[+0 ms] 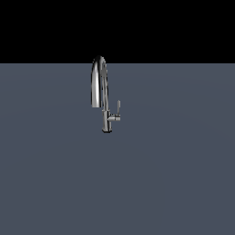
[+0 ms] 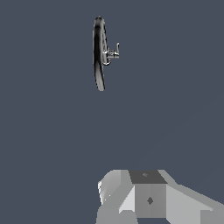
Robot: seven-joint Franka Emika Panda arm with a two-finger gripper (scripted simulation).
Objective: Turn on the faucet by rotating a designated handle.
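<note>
We see first the flat grey-blue floor [image 1: 55,174], which fills the lower part of the exterior view and meets a plain black background along a straight line; in the wrist view the same grey-blue fills everything behind the objects. On it stands the faucet [image 1: 98,82], shiny chrome, near the middle of the exterior view and set back toward that line. Its arched spout rises just above the line and curves down on the exterior view's left of the slim upright body, whose small round base rests on the floor. In the wrist view we see the faucet from above, so the arch flattens into a narrow dark band and the body and base are partly hidden beneath it.

Next in size is the gripper [image 2: 114,214], a pale grey blocky shape cut off by the edge of the wrist view; it does not appear in the exterior view at all. Its fingertips are out of frame, so we cannot tell how far apart the jaws stand. It is well apart from the faucet and holds nothing that we can see.

Smallest is the handle [image 1: 118,108], a thin upright lever on a short stub off the body, on the exterior view's right. It is too small for us to make out detail, and we can read no writing anywhere.
</note>
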